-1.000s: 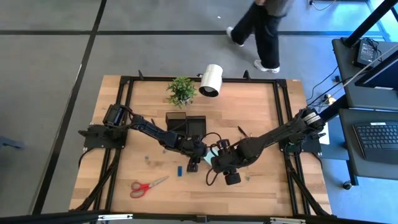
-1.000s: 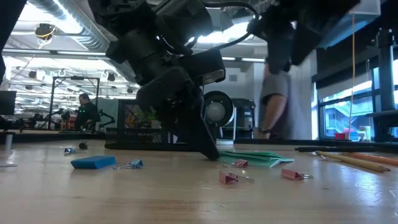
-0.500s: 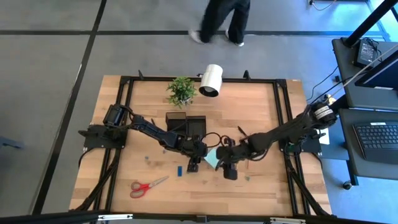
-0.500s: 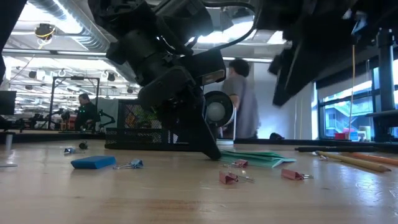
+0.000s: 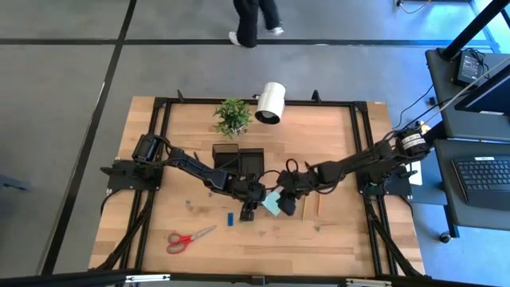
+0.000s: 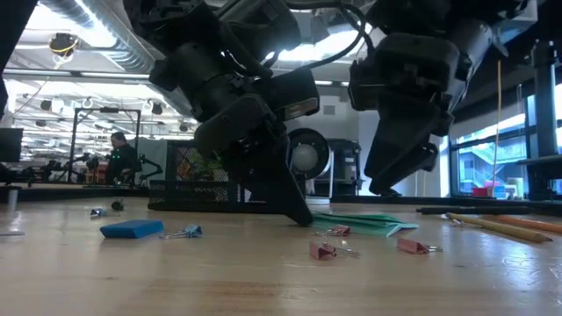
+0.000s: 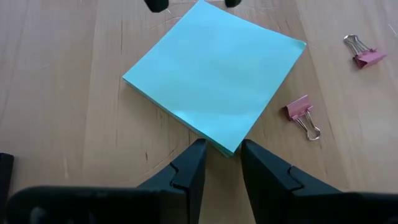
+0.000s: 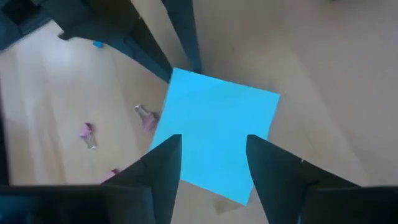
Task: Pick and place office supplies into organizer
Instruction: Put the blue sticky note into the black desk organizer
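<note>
The pale teal note pad (image 7: pixel 211 74) lies flat on the wooden table, just in front of the black organizer (image 5: pixel 239 159). My left gripper (image 7: pixel 222 149) slants down at the pad's corner (image 7: pixel 227 148), which sits in the narrow gap between its fingertips. Above the pad's opposite side, my right gripper (image 8: pixel 213 146) hangs open and clear of it (image 6: pixel 386 184). Red-handled scissors (image 5: pixel 187 237) lie near the front left. A small blue piece (image 6: pixel 132 229), small clips (image 6: pixel 323 251) and pencils (image 6: pixel 500 226) lie loose around the pad. My left gripper has the note pad's corner (image 7: pixel 230 144) between its two fingertips, which reach down to the table at a slant. I cannot tell whether they touch the pad. The pad lies flat on the table.
A small green plant (image 5: pixel 232 116) and a white cylindrical lamp (image 5: pixel 272 102) stand at the far edge behind the organizer. Black frame bars (image 5: pixel 362 159) run along the table's sides. A person walks past beyond the far edge.
My right gripper has come down and moved toward the far edge, over the note pad, rolling its wrist as it went. The pad and my left gripper have kept still. The person behind the table has walked toward the left.
</note>
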